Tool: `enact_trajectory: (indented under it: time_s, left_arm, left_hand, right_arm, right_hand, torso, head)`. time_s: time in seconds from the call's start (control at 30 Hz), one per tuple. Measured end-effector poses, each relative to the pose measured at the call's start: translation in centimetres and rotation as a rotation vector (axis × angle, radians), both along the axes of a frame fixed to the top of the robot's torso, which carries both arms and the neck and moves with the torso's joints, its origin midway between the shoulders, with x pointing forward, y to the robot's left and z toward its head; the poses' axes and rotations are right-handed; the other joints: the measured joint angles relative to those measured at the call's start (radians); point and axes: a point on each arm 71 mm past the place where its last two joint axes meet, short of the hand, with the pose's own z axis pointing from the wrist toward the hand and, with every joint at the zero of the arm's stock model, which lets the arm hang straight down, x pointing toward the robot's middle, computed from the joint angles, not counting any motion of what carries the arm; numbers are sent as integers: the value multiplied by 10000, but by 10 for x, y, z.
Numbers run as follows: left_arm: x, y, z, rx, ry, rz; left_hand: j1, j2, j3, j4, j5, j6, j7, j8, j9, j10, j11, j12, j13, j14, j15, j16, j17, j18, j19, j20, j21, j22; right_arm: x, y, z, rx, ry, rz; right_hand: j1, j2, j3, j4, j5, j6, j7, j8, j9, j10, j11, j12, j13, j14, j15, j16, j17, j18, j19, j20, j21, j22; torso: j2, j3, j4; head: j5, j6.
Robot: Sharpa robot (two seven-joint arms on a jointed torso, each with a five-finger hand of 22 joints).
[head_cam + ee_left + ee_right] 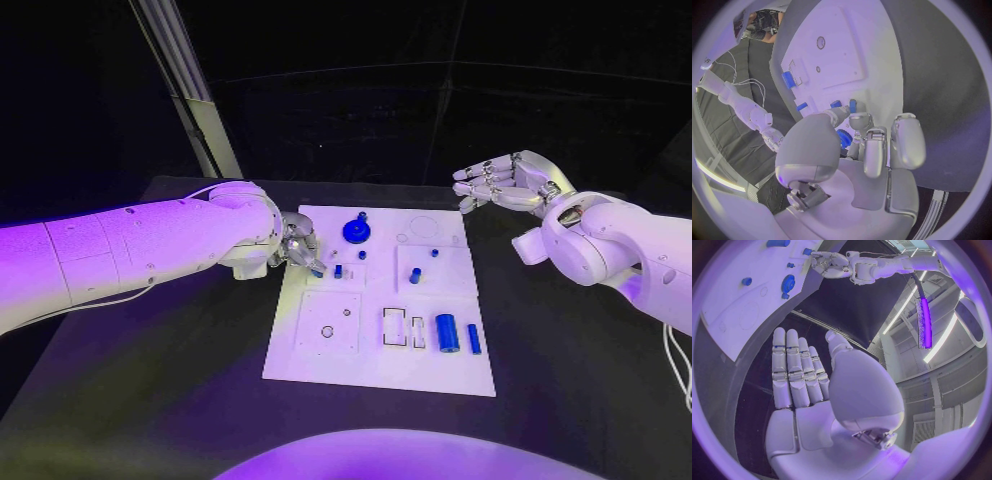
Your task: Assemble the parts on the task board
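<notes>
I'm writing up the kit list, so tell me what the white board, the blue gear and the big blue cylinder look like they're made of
Task board: looks like matte white plastic or painted plate; flat, even, with cut recesses.
Blue gear: probably moulded or printed plastic; uniform saturated blue, toothed rim.
Blue cylinder: likely the same plastic, smooth with a slight sheen along its length.
None can be confirmed by look alone.

Left robot hand [300,248] over task board [378,345], beside blue gear [356,232].

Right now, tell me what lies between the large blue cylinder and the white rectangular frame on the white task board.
In the head view, a narrow white slot piece sits between the large blue cylinder and the white rectangular frame on the white task board.
</notes>
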Motion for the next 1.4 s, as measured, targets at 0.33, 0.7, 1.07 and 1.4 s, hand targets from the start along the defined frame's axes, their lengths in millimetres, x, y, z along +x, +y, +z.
enact_trajectory:
  time_s: [0.33,0.7,1.07,1.4]
  left_arm:
    - [2,-2,-1,39,-4,-13]
    - [5,-4,-2,143,84,-74]
    - [8,-6,-3,275,141,-41]
    - [8,-7,-4,402,208,16]
  left_hand:
    - [-385,-258,254,-253,-1,168,-99,163,43,91,-59,0,45,0,0,0,0,0,35,-35,0,41]
    - [-756,-350,419,-427,-48,293,-186,200,14,144,-107,41,97,36,-36,0,0,-1,36,-36,0,82]
    - [-940,-322,210,-268,-48,384,-274,201,-16,179,-143,41,108,-1,-73,0,0,-1,71,-70,0,105]
    - [-1194,-460,-119,-51,-44,562,-310,199,-49,242,-152,91,192,-1,-72,0,0,0,70,-70,39,213]
  right_arm:
    - [0,0,0,4,0,3]
    - [0,0,0,2,1,0]
    - [0,-1,0,4,2,1]
    - [-1,-1,0,-1,3,-10]
  right_hand:
    - [0,0,0,0,0,0,0,0,0,0,0,0,-11,0,0,0,0,0,0,0,0,-10]
    - [0,0,0,0,0,0,0,0,0,0,0,0,-11,0,0,0,1,0,0,0,0,-9]
    - [0,0,0,0,0,0,0,0,0,0,0,0,-10,0,0,0,1,0,0,0,0,-7]
    - [0,0,0,0,0,0,0,0,0,0,0,0,-9,0,0,0,2,0,0,0,0,-7]
  torso:
    - [1,5,0]
    - [3,10,-7]
    - [3,4,-7]
    - [2,3,-5]
  head:
    - [-17,-13]
    - [-21,-35]
    - [-36,-46]
    - [-46,-60]
